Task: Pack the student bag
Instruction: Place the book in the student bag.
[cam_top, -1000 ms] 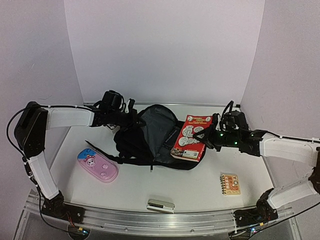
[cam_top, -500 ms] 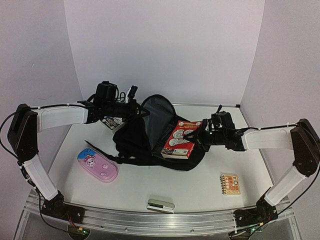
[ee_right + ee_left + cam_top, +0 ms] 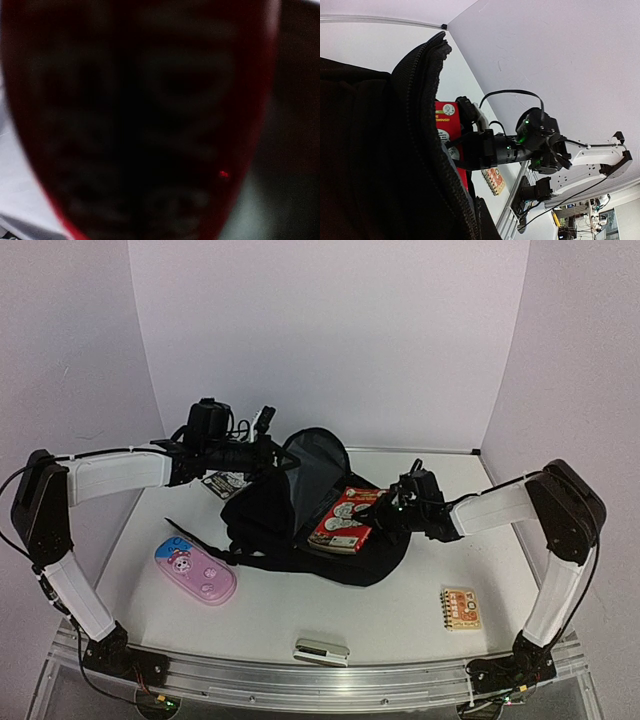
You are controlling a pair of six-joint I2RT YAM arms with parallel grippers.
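Note:
The student bag (image 3: 262, 525), a big black backpack, lies mid-table with its mouth facing right and its grey lining (image 3: 312, 475) showing. My left gripper (image 3: 272, 461) is shut on the bag's upper rim and holds the flap up. In the left wrist view the bag's zipped edge (image 3: 420, 100) fills the left side. My right gripper (image 3: 386, 512) is shut on a red book (image 3: 338, 521), whose left end sits in the bag's mouth. In the right wrist view the blurred red book (image 3: 140, 115) fills the frame, hiding the fingers.
A pink pencil case (image 3: 195, 571) lies front left of the bag. A small spiral notebook (image 3: 460, 607) lies front right. A small silver-white object (image 3: 321, 650) rests at the near edge. A printed tag (image 3: 228, 483) lies under my left arm. White walls enclose the table.
My right gripper has carried the red book leftward, from beside the bag into its mouth. My left gripper has raised the bag's rim a little higher.

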